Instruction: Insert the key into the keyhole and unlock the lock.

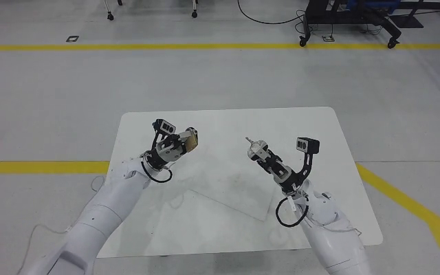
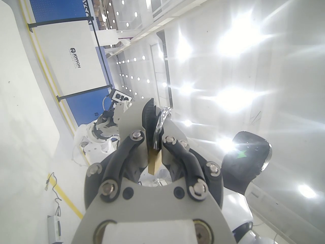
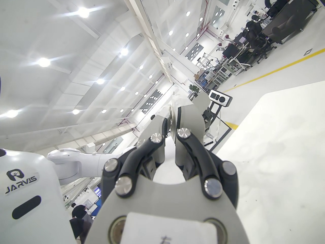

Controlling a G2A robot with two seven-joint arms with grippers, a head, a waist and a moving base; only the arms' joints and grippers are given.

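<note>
Worktop (image 1: 227,199): white, rounded corners. Both arms are held over its middle, well inside every edge, with a wide gap between them.
Left gripper (image 1: 185,143): clamped on the brass lock (image 1: 191,140), held off the worktop, with the shackle (image 2: 162,120) between the fingers.
Right gripper (image 1: 258,151): pinched tight on the key (image 1: 251,142), tip toward the lock's side. Key and lock are well apart.

The lock (image 1: 191,140), brass with a silver loop, was held up in the left gripper (image 2: 155,119). The small silver key (image 1: 251,144) was pinched in the right gripper (image 3: 174,118), well apart from the lock.
</note>
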